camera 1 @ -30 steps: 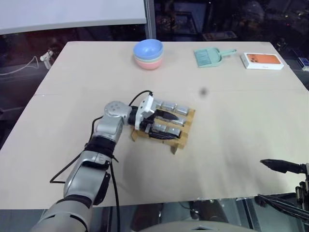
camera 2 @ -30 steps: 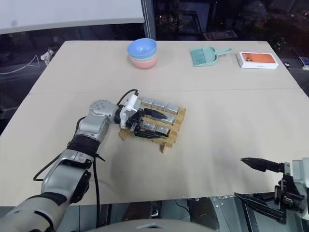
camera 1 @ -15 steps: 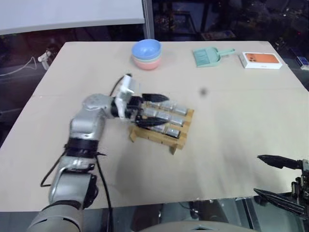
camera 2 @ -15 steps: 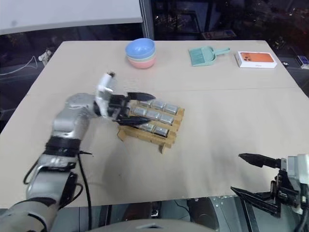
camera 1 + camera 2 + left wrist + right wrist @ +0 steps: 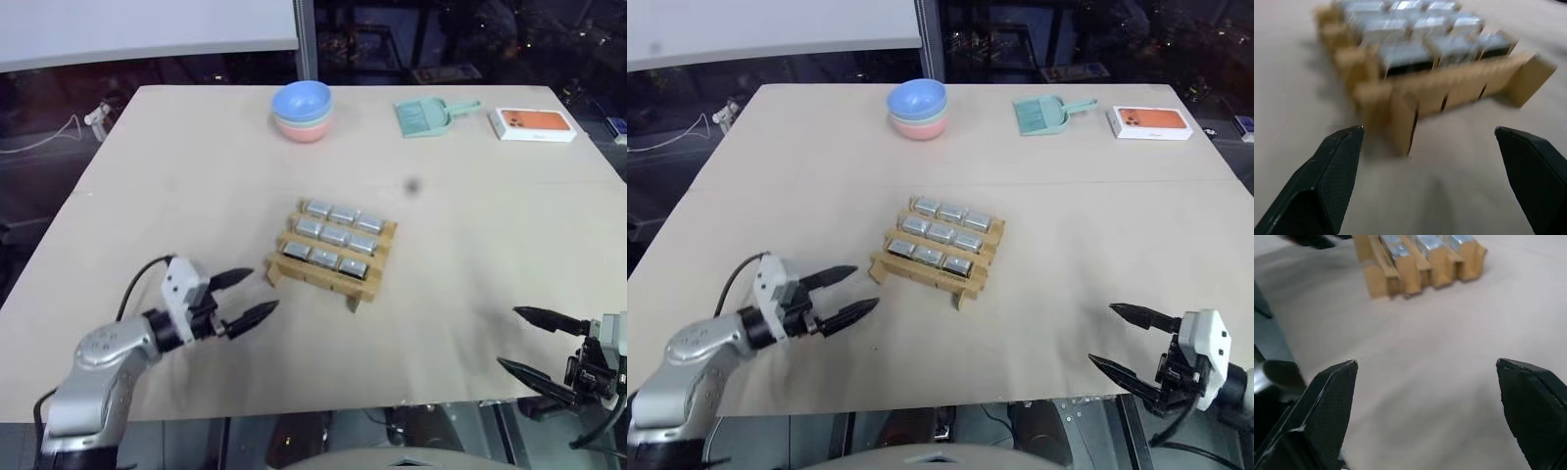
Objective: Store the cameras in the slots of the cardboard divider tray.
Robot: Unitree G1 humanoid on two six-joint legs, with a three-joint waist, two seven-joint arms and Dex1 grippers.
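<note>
Nine slots: all three rows of the cardboard divider tray (image 5: 330,255) look filled; each row of three shows silver-grey tops, so I count nine cameras (image 5: 334,236) seated
Tray place: near the middle of the table (image 5: 176,147), turned a little askew; standing flat on the tabletop, touched by neither arm
Loose cameras: I find none lying on the bare tabletop
Left gripper (image 5: 243,299): at the near left, fingers spread wide and empty; tips aimed toward the tray's near-left corner but apart from it
Right gripper (image 5: 1127,339): at the near right edge of the table, well apart from the tray; fingers wide, holding nothing
Left wrist view: the tray's cardboard wall ahead between the two black fingers (image 5: 1332,171), with cameras sitting behind it in rows
Far side: stacked bowls (image 5: 302,111), a teal dustpan (image 5: 421,116) and a white-and-orange box (image 5: 531,123), all clear of the work
Progress: storing appears complete; what is left, in my judgement, is at most a check that every camera sits fully down in its slot
</note>
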